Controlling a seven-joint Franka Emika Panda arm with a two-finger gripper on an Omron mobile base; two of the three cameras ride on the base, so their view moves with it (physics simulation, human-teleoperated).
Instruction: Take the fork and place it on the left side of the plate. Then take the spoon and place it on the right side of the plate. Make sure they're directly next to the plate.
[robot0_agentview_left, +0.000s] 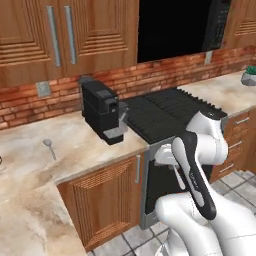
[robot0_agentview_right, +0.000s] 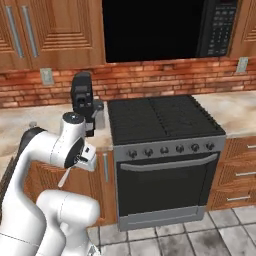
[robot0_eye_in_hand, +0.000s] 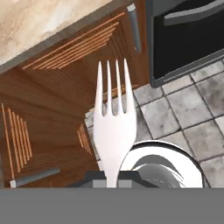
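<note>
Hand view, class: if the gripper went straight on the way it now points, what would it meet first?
The gripper, jaws shut on the fork, points down past the counter edge. The fork's tines aim at the wooden cabinet door and the tiled floor beside it. Probably the floor first, though depth is unclear.

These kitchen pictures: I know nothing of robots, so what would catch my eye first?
Probably the fork, gripped by the handle and sticking out large from the robot's hand, tines pointing toward the wooden cabinet doors. Next, the white arm folded in front of the black stove. On the counter to the left lies a small spoon, beside a black coffee machine.
</note>
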